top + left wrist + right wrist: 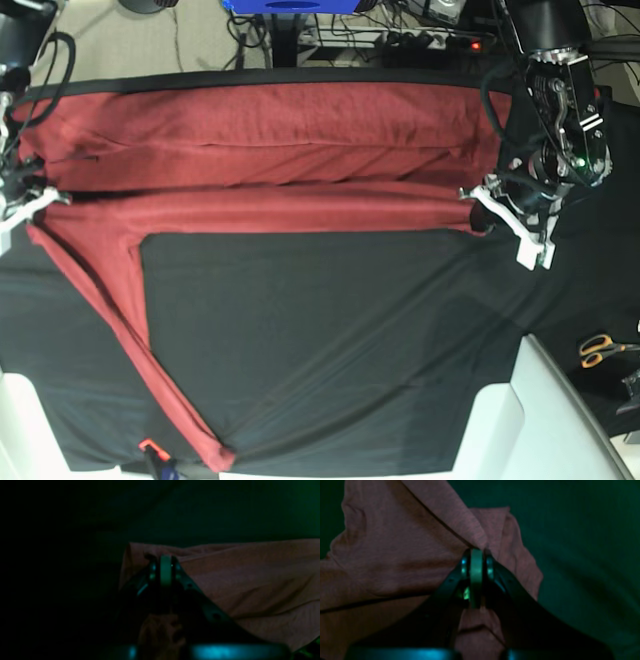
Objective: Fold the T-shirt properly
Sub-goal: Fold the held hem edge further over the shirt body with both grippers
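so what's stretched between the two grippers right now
In the base view, a folded band of the T-shirt spans from the right gripper to the left gripper.

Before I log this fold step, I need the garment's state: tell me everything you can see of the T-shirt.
The T-shirt is a plain brick-red long-sleeved top of thin, soft knit. It lies spread wide across the far half of the black cloth, its near edge doubled over in a long band. One sleeve trails diagonally to the near edge. The left pincer and right pincer each pinch one end of that folded band, jaws shut on bunched fabric.
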{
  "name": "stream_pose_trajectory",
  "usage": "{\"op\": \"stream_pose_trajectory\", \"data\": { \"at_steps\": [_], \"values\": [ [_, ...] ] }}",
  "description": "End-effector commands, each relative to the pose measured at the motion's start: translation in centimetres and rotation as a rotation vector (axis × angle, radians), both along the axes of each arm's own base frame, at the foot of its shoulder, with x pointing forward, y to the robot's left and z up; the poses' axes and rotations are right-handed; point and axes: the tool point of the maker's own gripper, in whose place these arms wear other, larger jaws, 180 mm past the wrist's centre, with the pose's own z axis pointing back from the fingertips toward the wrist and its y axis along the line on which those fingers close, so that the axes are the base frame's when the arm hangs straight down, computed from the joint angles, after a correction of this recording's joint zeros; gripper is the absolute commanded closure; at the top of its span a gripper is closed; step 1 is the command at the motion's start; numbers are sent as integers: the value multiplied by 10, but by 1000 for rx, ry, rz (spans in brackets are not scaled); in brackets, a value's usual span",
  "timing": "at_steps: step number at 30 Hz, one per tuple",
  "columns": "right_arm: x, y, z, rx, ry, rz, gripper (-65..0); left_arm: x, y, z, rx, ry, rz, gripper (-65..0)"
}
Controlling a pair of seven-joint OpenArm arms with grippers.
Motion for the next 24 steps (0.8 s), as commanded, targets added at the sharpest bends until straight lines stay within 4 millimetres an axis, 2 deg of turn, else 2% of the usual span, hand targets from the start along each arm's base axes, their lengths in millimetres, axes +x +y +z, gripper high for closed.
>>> {"op": "stream_pose_trajectory", "data": {
  "at_steps": [1,7,13,24],
  "values": [
    [11,-10,17,-31,-47,1,0,11,2,16,7,-59,-5,0],
    [10,-9,19,-34,-42,4,0,9,2,15,8,-54,-6,0],
    [4,-8,14,-31,-25,5,0,-2,2,6,11,-24,-7,0],
    [2,-7,11,-28,-19,7,0,0,3,6,12,-26,-6,0]
  ]
}}
